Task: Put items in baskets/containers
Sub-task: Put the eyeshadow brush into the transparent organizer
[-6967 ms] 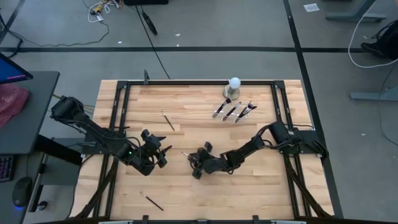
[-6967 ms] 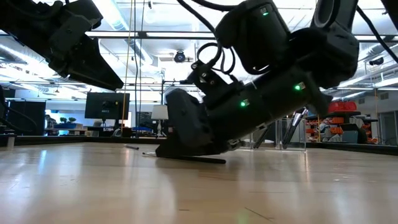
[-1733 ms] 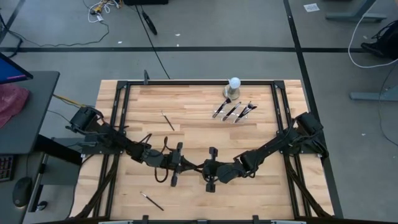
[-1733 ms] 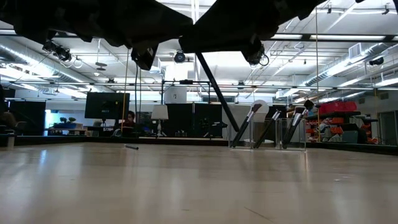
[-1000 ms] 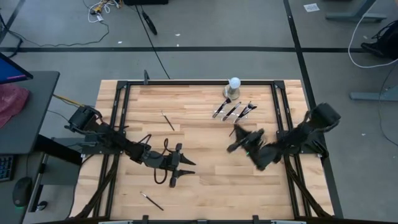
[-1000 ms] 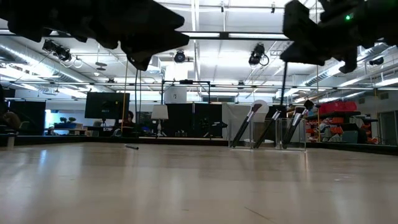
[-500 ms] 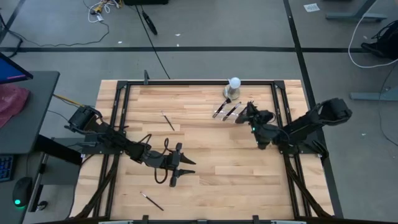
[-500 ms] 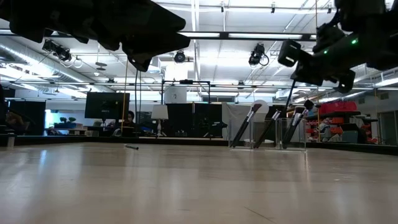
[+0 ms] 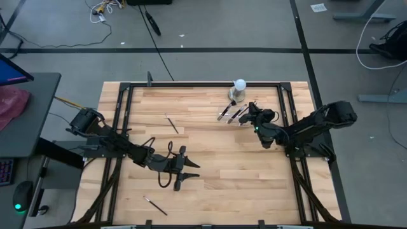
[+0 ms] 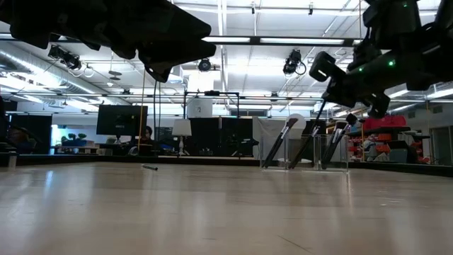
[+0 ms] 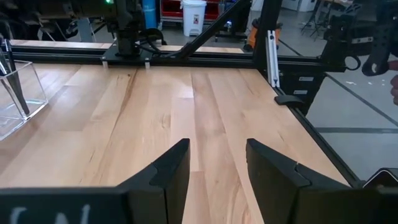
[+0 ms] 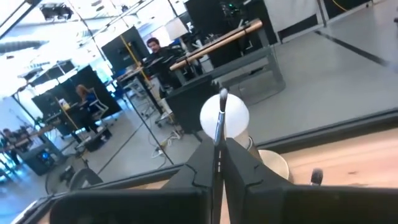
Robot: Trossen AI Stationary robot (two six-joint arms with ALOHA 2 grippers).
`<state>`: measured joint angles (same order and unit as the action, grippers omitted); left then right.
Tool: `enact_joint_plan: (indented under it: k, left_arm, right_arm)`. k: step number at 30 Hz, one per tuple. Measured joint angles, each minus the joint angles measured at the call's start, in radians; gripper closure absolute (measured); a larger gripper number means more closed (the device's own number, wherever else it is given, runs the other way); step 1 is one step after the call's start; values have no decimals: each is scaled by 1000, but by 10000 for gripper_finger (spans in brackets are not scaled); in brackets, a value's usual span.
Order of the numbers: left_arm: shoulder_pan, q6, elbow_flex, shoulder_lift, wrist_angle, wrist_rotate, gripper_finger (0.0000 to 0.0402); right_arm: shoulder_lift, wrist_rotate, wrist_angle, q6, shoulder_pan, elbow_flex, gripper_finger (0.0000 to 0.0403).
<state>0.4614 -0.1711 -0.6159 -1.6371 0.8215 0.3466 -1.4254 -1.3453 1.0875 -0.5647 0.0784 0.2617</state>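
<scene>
My right gripper (image 9: pixel 251 110) hangs over the right end of the clear tray (image 9: pixel 238 114), shut on a thin dark brush (image 12: pixel 219 118). In the tray, several brushes (image 10: pixel 306 147) lean with their bristle tips up. My left gripper (image 9: pixel 191 170) hovers open over the table's middle near part with nothing between its fingers (image 11: pixel 214 168). Two loose brushes lie flat on the wood, one at the far left (image 9: pixel 171 123) and one near the front edge (image 9: pixel 154 205). My right gripper pinches the brush's slim shaft (image 12: pixel 218 144) between its two fingers. The fingers point about level, from the table's right side. One end (image 12: pixel 222 95) sticks out past the fingertips. In the low view the brush (image 10: pixel 322 113) slants down below the gripper, clear of the table.
A white ball on a grey round base (image 9: pixel 239 86) stands at the far edge just behind the tray. A black frame (image 9: pixel 191 84) runs around the tabletop. Bare wood lies between the two arms. People sit at desks in the room beyond.
My right gripper has carried the brush from the table's middle right toward the far edge, up to the tray, rolling its wrist on the way after closing on the brush. The left arm has moved toward the table's middle.
</scene>
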Motion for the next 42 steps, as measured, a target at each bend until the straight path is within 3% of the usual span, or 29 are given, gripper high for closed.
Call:
enact_joint_plan:
  k: [6,15,30,42]
  left_arm:
    - [0,0,0,0,0,0,241]
    - [0,-1,0,0,0,0,241]
    - [0,-1,0,0,0,0,241]
    - [0,-2,0,0,0,0,241]
  right_arm:
    - [-136,-4,-7,-53,0,65,392]
    - [-316,-31,-10,24,-8,224,384]
    - [-338,3,-73,24,-10,232,363]
    - [-330,3,-96,48,-6,223,286]
